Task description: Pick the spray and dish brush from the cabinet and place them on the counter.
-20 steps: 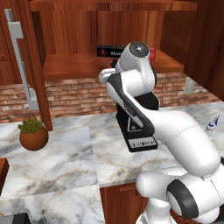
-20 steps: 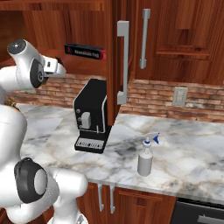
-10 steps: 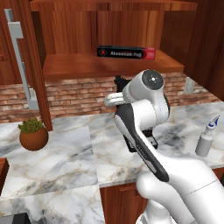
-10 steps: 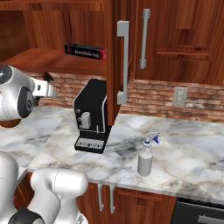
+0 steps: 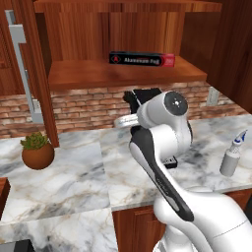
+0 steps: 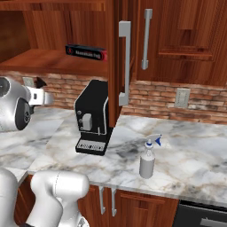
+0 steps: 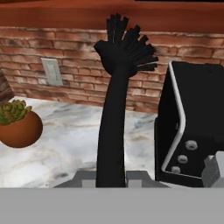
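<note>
One dish brush (image 7: 116,100) is standing up out of the tool (image 7: 110,177) in the hand view, its long axis running from the bottom of that view to the top, with the bristled head fanning out at the far end against the brick wall (image 7: 65,48). The tool is pinching narrowly around the slim black handle; its fingertips are barely showing, so the contact itself is hard to make out. In that view the brush is hanging over the counter (image 7: 65,140), between a potted plant (image 7: 18,124) and the black coffee machine (image 7: 192,131), which is getting cut off at the right edge.

One spray (image 6: 148,158) is standing upright on the counter (image 6: 195,155), out near its front edge and well apart from the coffee machine (image 6: 92,116), its blue nozzle tip pointing toward the right in the right base view. From the left side the spray (image 5: 231,156) is sitting close to the picture's right edge.

One long black-and-red box (image 5: 141,59) is lying flat on the shelf of the open cabinet (image 5: 118,74). One cabinet door is hanging open on each side, each with a grey bar handle (image 6: 124,62). The arm's white bulk is hiding most of the coffee machine in the left base view.
</note>
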You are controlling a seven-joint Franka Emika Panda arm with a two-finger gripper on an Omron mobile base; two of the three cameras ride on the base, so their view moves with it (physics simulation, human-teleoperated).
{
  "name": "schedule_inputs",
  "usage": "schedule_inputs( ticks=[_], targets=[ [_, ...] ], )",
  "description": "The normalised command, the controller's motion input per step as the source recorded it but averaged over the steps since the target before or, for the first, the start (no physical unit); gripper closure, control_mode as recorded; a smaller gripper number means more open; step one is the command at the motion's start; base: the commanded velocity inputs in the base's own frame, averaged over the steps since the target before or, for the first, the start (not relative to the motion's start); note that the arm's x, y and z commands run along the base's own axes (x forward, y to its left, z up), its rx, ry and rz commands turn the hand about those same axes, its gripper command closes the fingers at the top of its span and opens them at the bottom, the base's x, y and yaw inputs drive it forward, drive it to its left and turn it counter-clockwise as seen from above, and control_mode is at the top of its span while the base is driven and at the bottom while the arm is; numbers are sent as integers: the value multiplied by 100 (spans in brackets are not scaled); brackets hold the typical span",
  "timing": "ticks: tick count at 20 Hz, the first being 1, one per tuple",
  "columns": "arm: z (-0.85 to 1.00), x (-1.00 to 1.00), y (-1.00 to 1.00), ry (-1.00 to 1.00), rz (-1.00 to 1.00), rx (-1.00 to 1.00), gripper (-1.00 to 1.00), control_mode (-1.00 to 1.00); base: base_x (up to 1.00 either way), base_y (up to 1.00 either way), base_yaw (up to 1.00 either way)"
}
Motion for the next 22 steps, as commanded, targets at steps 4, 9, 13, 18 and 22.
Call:
schedule_inputs(
  ticks=[4,9,13,18,22],
  targets=[
    [-4,-11,17,-2,5,0,100,-100,0,0,0],
    [-25,-13,7,0,0,0,100,-100,0,0,0],
    [-31,-14,5,0,0,0,100,-100,0,0,0],
    [-37,-14,3,0,1,0,100,-100,0,0,0],
    [-42,-18,0,0,2,0,100,-100,0,0,0]
  ],
)
